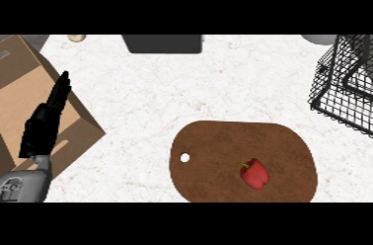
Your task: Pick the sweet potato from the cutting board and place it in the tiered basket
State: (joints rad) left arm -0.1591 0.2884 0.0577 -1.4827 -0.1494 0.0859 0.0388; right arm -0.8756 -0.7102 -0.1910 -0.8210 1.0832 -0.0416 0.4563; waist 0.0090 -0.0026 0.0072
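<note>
- On the board (218, 145), right of its middle and toward its near edge: a red pepper (255, 174) with green stem, lying flat, untouched. No sweet potato shows; the pepper is the only food on the board.
- Board: brown, rounded, small hole near its left edge, lies flat on white counter (218, 86).
- Up and right of board, well apart: black wire basket (342, 86), cut off by the view's right edge.
- Left of board, well apart: left hand (45, 121), black, fingers straight and together, pointing up, holding nothing; sits over a brown box (29, 91).
- Right hand: does not show.
- Far side from board, at the counter's top edge: dark grey slab (164, 43); small beige thing (76, 38) left of it.
</note>
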